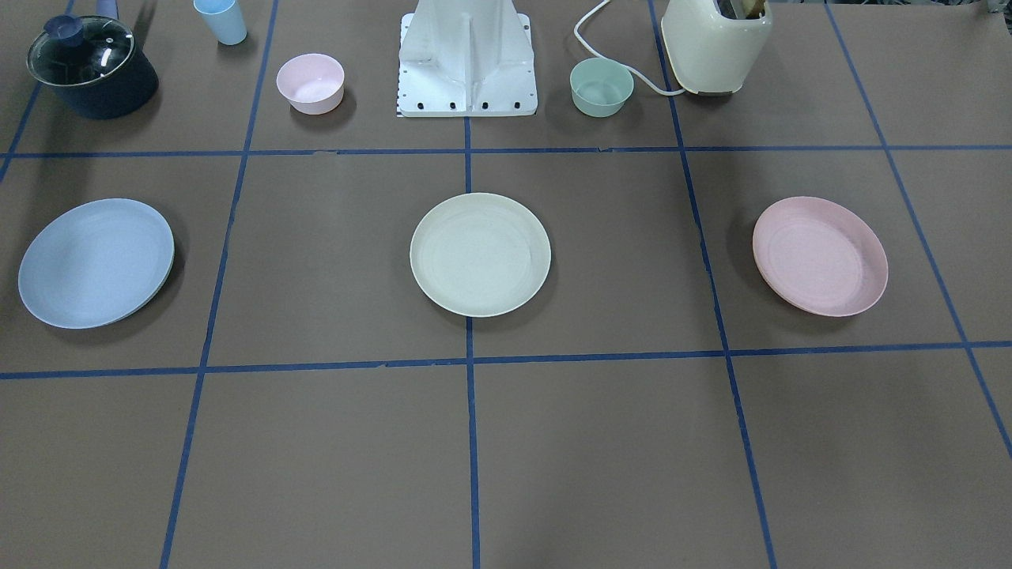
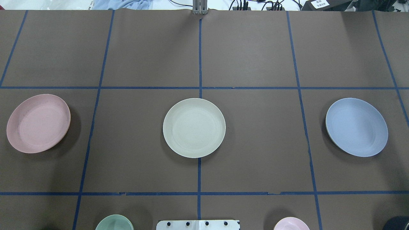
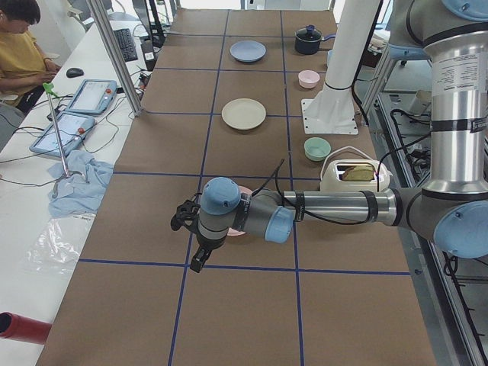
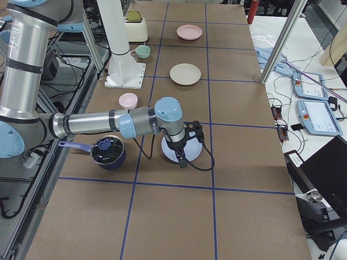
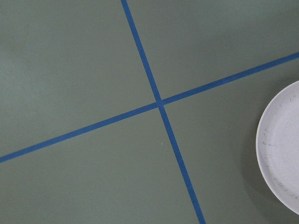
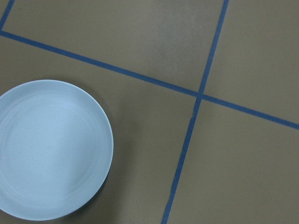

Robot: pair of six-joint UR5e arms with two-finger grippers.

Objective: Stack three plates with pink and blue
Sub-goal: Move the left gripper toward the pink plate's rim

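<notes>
Three plates lie apart in a row on the brown table: the pale pink plate (image 1: 820,256) (image 2: 38,123), the cream-white plate (image 1: 480,254) (image 2: 194,127) and the pale blue plate (image 1: 96,262) (image 2: 356,126). My left gripper (image 3: 191,238) shows only in the exterior left view, above the table beside the pink plate; it is open. My right gripper (image 4: 187,147) shows only in the exterior right view, above the blue plate (image 4: 172,153); it is open. The left wrist view catches a plate's edge (image 5: 282,149). The right wrist view shows the blue plate (image 6: 46,149) below.
Near the robot base (image 1: 466,63) stand a small pink bowl (image 1: 310,82), a mint-green bowl (image 1: 602,86), a cream toaster (image 1: 715,43), a light blue cup (image 1: 221,20) and a dark lidded pot (image 1: 91,67). Blue tape lines grid the table.
</notes>
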